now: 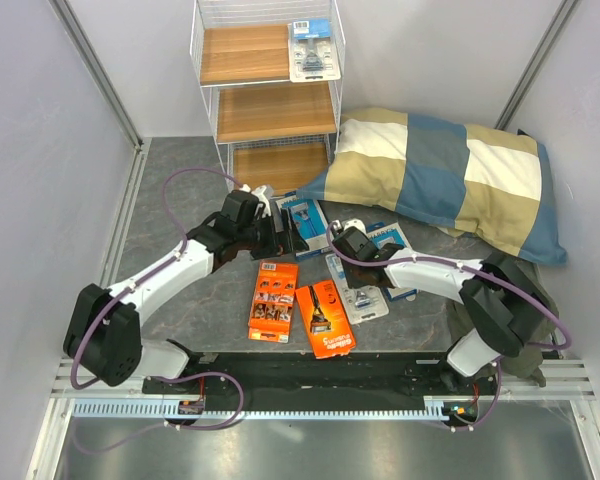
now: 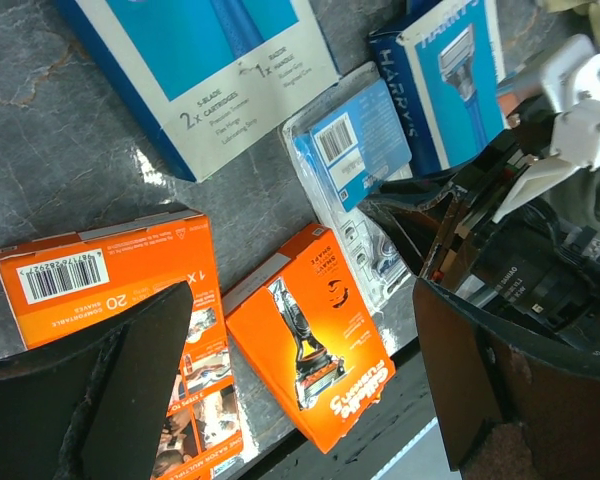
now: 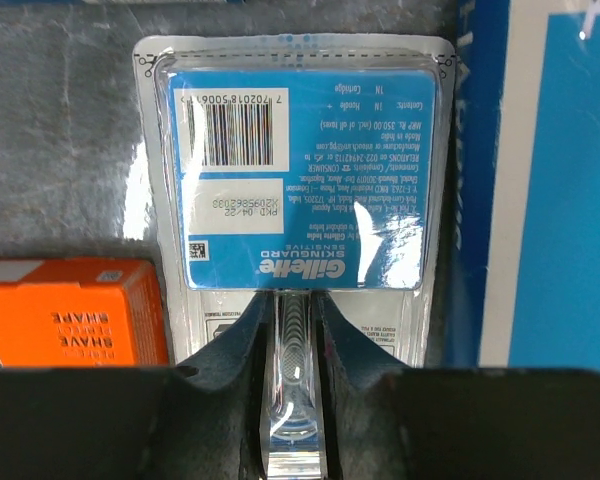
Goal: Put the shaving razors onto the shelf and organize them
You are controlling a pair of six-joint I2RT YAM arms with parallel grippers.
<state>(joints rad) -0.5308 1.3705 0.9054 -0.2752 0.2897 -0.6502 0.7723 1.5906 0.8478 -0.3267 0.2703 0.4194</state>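
While the right gripper [image 3: 293, 320] is clamped on the middle of a clear blister pack [image 3: 300, 160], that pack stretches up the frame's middle, flat on the table [image 3: 60, 120], an orange box [image 3: 70, 310] at lower left, a blue box [image 3: 550, 180] at right. The left gripper [image 2: 300, 300] gapes wide.

Orange packs [image 1: 273, 300], blue-top blister pack [image 3: 300, 170], chk'd pillow [image 1: 450, 175].

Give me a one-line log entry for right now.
left gripper: open, holding nothing | right gripper: shut on clear blue-carded blister razor pack on table | white wire shelf: second blister pack on top tier
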